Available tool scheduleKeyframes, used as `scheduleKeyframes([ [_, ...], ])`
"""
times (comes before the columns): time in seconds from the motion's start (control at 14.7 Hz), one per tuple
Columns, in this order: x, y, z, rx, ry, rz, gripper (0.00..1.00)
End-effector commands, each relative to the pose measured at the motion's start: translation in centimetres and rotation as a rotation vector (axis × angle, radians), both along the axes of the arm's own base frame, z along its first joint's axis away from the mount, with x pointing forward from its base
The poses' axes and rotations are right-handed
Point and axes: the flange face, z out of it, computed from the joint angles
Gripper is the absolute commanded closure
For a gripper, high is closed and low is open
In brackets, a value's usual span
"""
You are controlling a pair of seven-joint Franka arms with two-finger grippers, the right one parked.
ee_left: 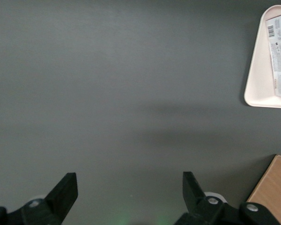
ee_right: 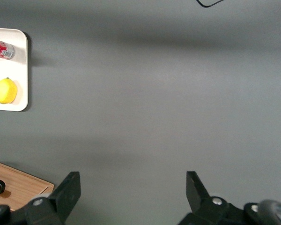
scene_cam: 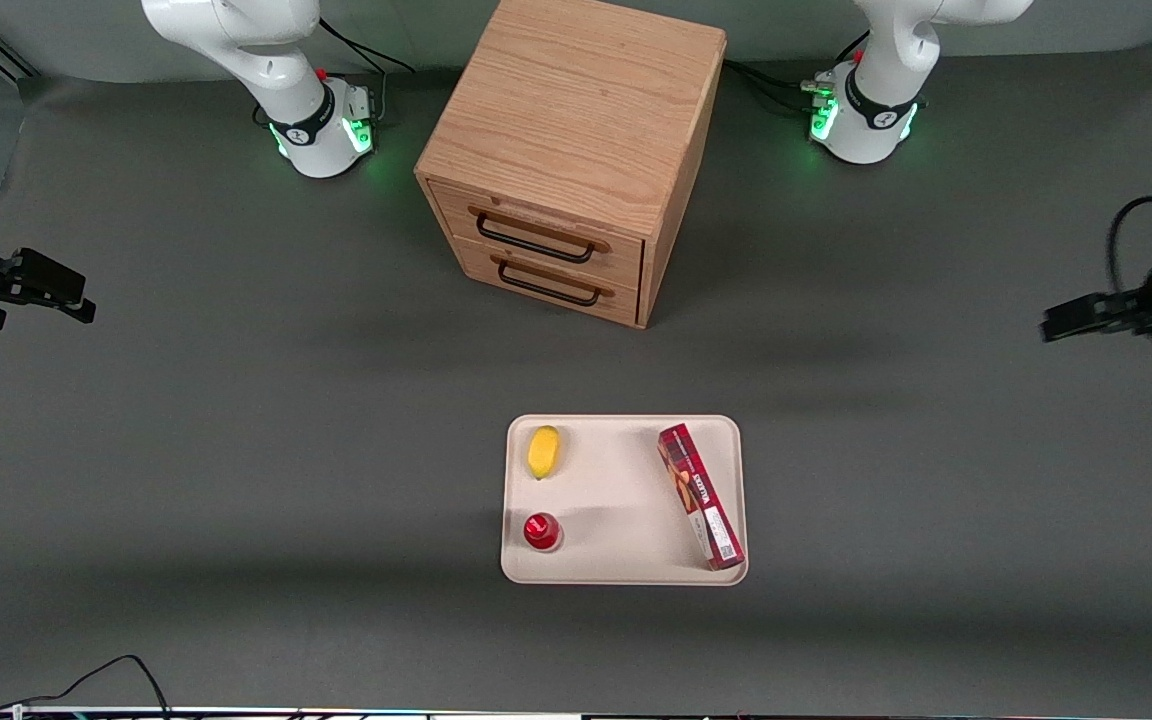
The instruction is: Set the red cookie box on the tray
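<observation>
Front view has the red cookie box (scene_cam: 701,496) lying on the tray (scene_cam: 624,570) already, gripper (scene_cam: 1071,322) spread empty well away, so nothing's left but parking.

**A:** Spotted so far: wooden cabinet (scene_cam: 566,160) sitting on the grey table cover (scene_cam: 236,450). Two drawers stacked in front, both shut, dark handle on each.

**B:** Yep. Also a yellow lemon (scene_cam: 543,452) and a small red can (scene_cam: 541,531), well apart from the cabinet and nearer the front camera. Lemon closer to the cabinet, can closer to the camera.

**A:** Plus a black cable (scene_cam: 106,680) looping along the table edge nearest the camera, toward the parked arm's end.
</observation>
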Motion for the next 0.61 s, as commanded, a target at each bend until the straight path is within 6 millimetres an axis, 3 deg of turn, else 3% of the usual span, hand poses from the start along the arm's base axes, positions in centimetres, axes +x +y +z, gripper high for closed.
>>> scheduleKeyframes([
  [0.0, -1.0, 2.4, 2.2, 0.007, -0.028, -0.052, 0.00],
  [0.41, -2.0, 1.8, 1.9, 0.007, 0.050, -0.046, 0.00],
  [0.55, -1.9, 0.7, 1.9, 0.006, 0.055, -0.061, 0.00],
])
